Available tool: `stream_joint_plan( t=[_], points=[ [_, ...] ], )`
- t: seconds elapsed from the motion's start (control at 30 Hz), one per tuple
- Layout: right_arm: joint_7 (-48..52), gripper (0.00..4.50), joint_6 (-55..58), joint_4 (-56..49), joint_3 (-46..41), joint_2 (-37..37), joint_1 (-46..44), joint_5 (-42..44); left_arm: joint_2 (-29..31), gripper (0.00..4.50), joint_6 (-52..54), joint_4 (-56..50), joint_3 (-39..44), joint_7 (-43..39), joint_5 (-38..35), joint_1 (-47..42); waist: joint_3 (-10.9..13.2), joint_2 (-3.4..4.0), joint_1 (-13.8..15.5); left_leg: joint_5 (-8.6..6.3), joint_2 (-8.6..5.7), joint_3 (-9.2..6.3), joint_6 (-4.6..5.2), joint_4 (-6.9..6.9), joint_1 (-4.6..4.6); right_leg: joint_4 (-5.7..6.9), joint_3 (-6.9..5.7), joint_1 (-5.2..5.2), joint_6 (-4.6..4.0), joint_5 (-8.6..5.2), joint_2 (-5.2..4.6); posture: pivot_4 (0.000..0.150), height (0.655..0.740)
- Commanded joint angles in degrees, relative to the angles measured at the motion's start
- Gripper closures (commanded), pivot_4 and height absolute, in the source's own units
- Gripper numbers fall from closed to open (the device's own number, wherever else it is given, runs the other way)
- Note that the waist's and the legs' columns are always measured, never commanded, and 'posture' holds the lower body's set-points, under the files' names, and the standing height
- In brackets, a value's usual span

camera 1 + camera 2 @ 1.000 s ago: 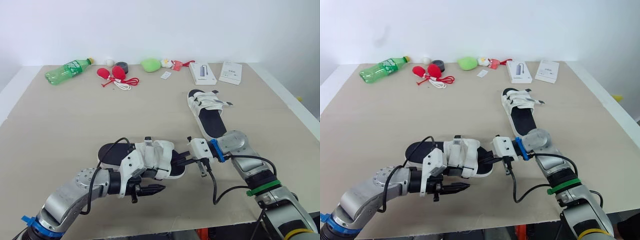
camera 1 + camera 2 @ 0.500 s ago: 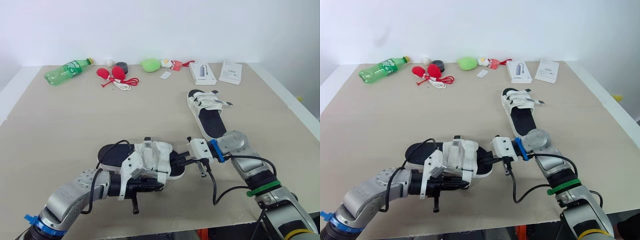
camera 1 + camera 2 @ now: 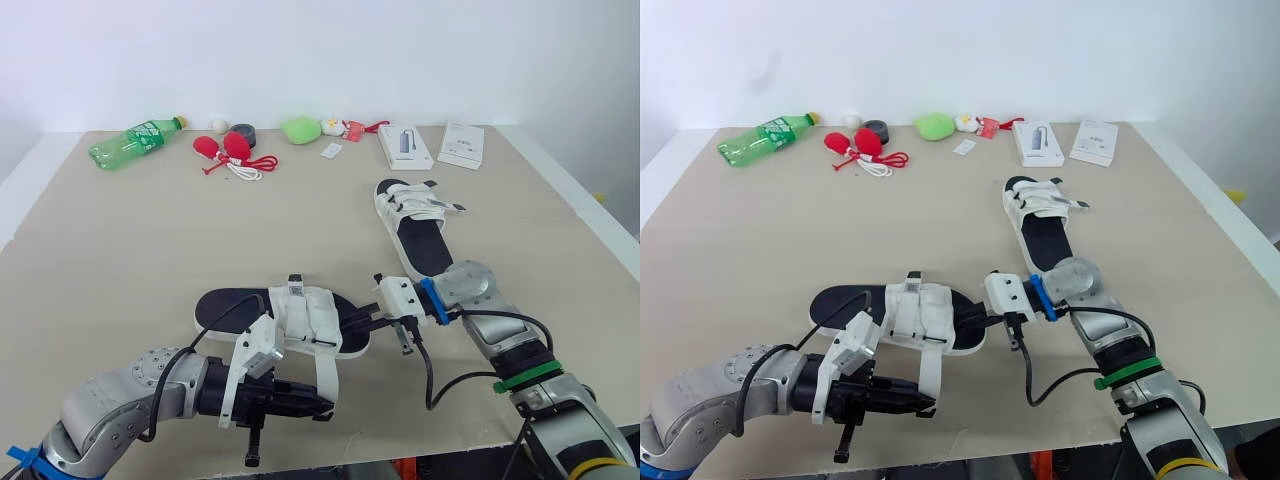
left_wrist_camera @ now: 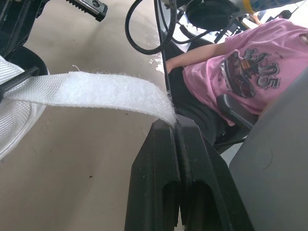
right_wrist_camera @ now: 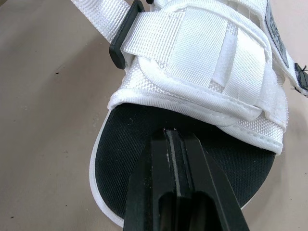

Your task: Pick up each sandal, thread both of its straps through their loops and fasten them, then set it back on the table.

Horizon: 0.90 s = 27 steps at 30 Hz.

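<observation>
The near sandal (image 3: 285, 318), white straps on a black footbed, lies flat at the table's front. One white strap (image 3: 326, 368) runs from it toward the front edge, and my left gripper (image 3: 325, 408) is shut on the strap's end (image 4: 96, 89). My right gripper (image 3: 354, 322) is shut, and its tips rest on the black footbed (image 5: 120, 144) at the sandal's toe, just in front of the front strap's black loop (image 5: 115, 50). The second sandal (image 3: 415, 222) lies further back on the right, apart from both grippers.
Along the far edge lie a green bottle (image 3: 135, 142), red toys with a cord (image 3: 232, 152), a dark tape roll (image 3: 241, 131), a green lump (image 3: 300, 128) and two white boxes (image 3: 405, 146) (image 3: 460, 145). A person in a pink shirt (image 4: 240, 72) sits beyond the table's front edge.
My left gripper has drawn back toward the front edge with the strap end, pulling the strap out straight from the sandal. The right gripper has stayed on the toe.
</observation>
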Motion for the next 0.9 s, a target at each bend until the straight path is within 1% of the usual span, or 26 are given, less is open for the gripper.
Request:
stream_joint_plan(
  t=[0.03,0.07,0.1,0.13,0.17,0.2,0.23,0.27,0.3,0.37,0.4,0.47,0.5,0.53,0.6,0.63,0.67,0.7,0.73,0.8,0.83,0.9],
  points=[
    [0.74,4.50,0.77,2.35,2.86,-0.68,1.23,-4.16,0.79,4.45,1.18,-2.81,1.64,0.91,-3.36,-0.61,0.00,0.00,0.00,0.00,0.00,0.00,0.00,0.00,0.00,0.00,0.00,-0.01,0.00,0.00,0.01,0.150,0.7400],
    [0.75,4.50,0.71,2.40,2.88,-0.66,1.22,-4.16,0.95,3.94,1.51,-3.18,2.05,0.86,-4.53,-0.60,0.00,0.00,0.00,0.00,0.00,0.00,0.00,0.00,0.00,0.00,-0.01,-0.01,0.00,0.00,0.01,0.150,0.7400],
    [0.76,4.50,0.62,2.47,2.90,-0.65,1.22,-4.17,1.07,3.85,1.79,-3.60,2.51,0.81,-5.65,-0.63,0.00,0.00,0.00,0.00,0.00,-0.01,0.00,0.00,0.00,0.00,-0.01,-0.01,0.00,0.00,0.01,0.150,0.7400],
    [0.76,4.50,0.55,2.54,2.93,-0.64,1.21,-4.19,1.26,3.42,2.00,-4.03,2.99,0.84,-6.49,-0.67,0.00,0.00,0.00,0.00,0.00,-0.01,0.00,0.00,0.00,0.00,-0.01,-0.01,0.00,0.00,0.01,0.150,0.7400],
    [0.75,4.50,0.47,2.62,2.95,-0.63,1.17,-4.21,2.00,2.84,2.59,-4.54,3.70,0.73,-8.06,-0.70,0.00,0.00,0.00,0.00,0.00,0.00,0.00,0.00,0.00,0.00,0.00,-0.01,0.00,0.00,0.00,0.150,0.7400],
    [0.75,4.50,0.43,2.75,2.97,-0.59,1.07,-4.22,3.41,2.60,3.35,-5.13,4.57,0.18,-9.82,-0.67,0.00,0.00,0.00,0.00,0.00,0.00,0.00,0.01,0.00,0.00,0.00,-0.01,0.00,0.00,0.00,0.150,0.7400],
    [0.78,4.50,0.37,2.90,2.96,-0.58,0.96,-4.21,5.54,2.12,4.13,-5.92,5.58,-0.97,-10.99,-0.45,0.00,0.00,0.00,0.00,0.00,0.00,0.00,0.01,0.00,0.00,0.00,0.00,0.00,0.00,0.00,0.150,0.7400],
    [0.82,4.50,0.27,3.09,2.94,-0.58,0.86,-4.21,7.84,1.93,4.30,-6.65,6.54,-2.66,-10.98,-0.03,0.00,0.00,-0.01,0.00,0.00,0.00,0.00,0.01,0.00,0.00,0.00,0.00,0.00,0.00,0.00,0.150,0.7400],
    [0.91,4.50,0.08,3.40,2.91,-0.62,0.71,-4.23,11.99,1.65,3.27,-7.53,7.68,-5.62,-8.44,0.64,0.01,-0.02,-0.04,0.00,0.01,-0.01,0.00,0.02,0.00,0.01,0.00,-0.01,-0.01,0.00,0.01,0.150,0.7400],
    [1.09,4.50,-0.26,3.96,2.95,-0.71,0.44,-4.23,19.47,1.65,0.17,-7.27,10.12,-10.53,-3.37,1.08,-0.04,0.08,-0.03,0.00,0.05,-0.01,0.00,0.02,0.00,0.01,-0.01,-0.04,-0.02,0.01,0.04,0.150,0.7400],
    [1.20,4.50,-0.40,4.25,2.98,-0.66,0.27,-4.27,22.60,1.65,-2.05,-5.93,11.73,-12.91,-0.63,0.80,-0.02,0.00,-0.07,0.00,0.02,0.03,0.00,0.02,0.00,0.01,0.01,-0.03,-0.01,0.00,-0.01,0.150,0.7400],
    [1.35,4.50,-0.62,4.70,3.08,-0.56,0.00,-4.27,26.37,1.65,-8.12,-2.83,13.82,-16.59,5.23,-0.17,-0.01,-0.02,-0.12,-0.01,0.07,0.04,-0.02,0.01,-0.01,0.00,0.00,-0.13,-0.05,0.01,0.04,0.150,0.7400],
    [1.40,4.50,-0.72,4.86,3.13,-0.54,-0.10,-4.24,27.39,1.65,-11.32,-1.69,14.07,-17.58,7.81,-0.57,-0.02,0.09,-0.03,-0.01,0.07,0.04,-0.02,0.01,-0.01,0.00,0.00,-0.14,-0.06,0.01,0.04,0.150,0.7400],
    [1.48,4.50,-0.88,5.07,3.14,-0.50,-0.20,-4.22,27.41,1.65,-18.17,0.19,13.56,-18.18,12.76,-1.67,-0.04,0.13,-0.03,-0.01,0.05,0.07,-0.02,0.01,-0.01,0.00,0.01,-0.14,-0.09,-0.01,-0.03,0.150,0.7400],
    [1.63,4.50,-1.17,5.42,3.10,-0.44,-0.30,-4.21,25.17,1.65,-29.82,3.18,12.19,-18.58,20.28,-4.34,-0.03,0.12,-0.05,-0.01,0.03,0.15,-0.03,0.02,-0.01,-0.02,0.02,-0.15,-0.10,-0.01,-0.11,0.150,0.7400],
    [1.69,4.50,-1.31,5.53,3.10,-0.46,-0.29,-4.23,23.10,1.65,-37.53,4.56,10.70,-18.52,24.80,-5.46,-0.04,0.11,-0.06,-0.01,0.03,0.18,-0.04,0.02,-0.01,-0.04,0.01,-0.15,-0.10,-0.01,-0.14,0.150,0.7400],
    [1.71,4.50,-1.37,5.59,3.13,-0.48,-0.29,-4.22,20.81,1.65,-43.63,5.53,9.42,-18.59,27.65,-6.27,-0.04,0.11,-0.06,-0.03,0.02,0.26,-0.06,0.02,-0.01,-0.09,0.02,-0.15,-0.11,-0.02,-0.24,0.150,0.7400],
    [1.78,4.50,-1.47,5.68,3.15,-0.55,-0.24,-4.22,18.53,1.65,-52.36,6.72,7.64,-18.42,31.85,-6.59,-0.04,0.11,-0.06,-0.03,0.02,0.27,-0.06,0.02,-0.01,-0.09,0.02,-0.15,-0.11,-0.02,-0.24,0.150,0.7400],
    [1.85,4.50,-1.57,5.72,3.14,-0.63,-0.18,-4.24,16.71,1.65,-58.60,7.38,6.33,-18.80,34.25,-6.33,-0.08,0.05,-0.01,-0.03,0.02,0.29,-0.05,0.02,-0.01,-0.09,0.01,-0.15,-0.11,-0.02,-0.27,0.150,0.7400],
    [1.97,4.50,-1.79,5.88,3.03,-0.81,-0.07,-4.28,12.52,1.65,-72.57,10.04,3.49,-17.94,39.56,-5.56,-0.19,0.21,0.07,-0.03,0.01,0.40,0.01,-0.04,-0.02,-0.12,0.03,-0.11,-0.12,-0.01,-0.34,0.150,0.7400],
    [2.01,4.50,-1.86,5.89,2.96,-0.87,-0.01,-4.31,10.55,1.65,-78.66,11.59,2.30,-17.27,41.97,-5.45,-0.27,-0.04,0.09,-0.06,-0.03,0.53,0.05,-0.06,-0.02,-0.12,0.05,-0.11,-0.11,-0.01,-0.43,0.150,0.7400],
    [2.03,4.50,-1.94,5.83,2.92,-1.00,0.11,-4.29,7.61,1.65,-86.34,14.05,-0.09,-16.27,45.17,-5.70,-0.34,0.08,0.20,-0.06,0.15,0.59,0.09,-0.12,-0.09,-0.07,0.05,-0.02,-0.12,0.01,-0.26,0.150,0.7400]
  ],
)
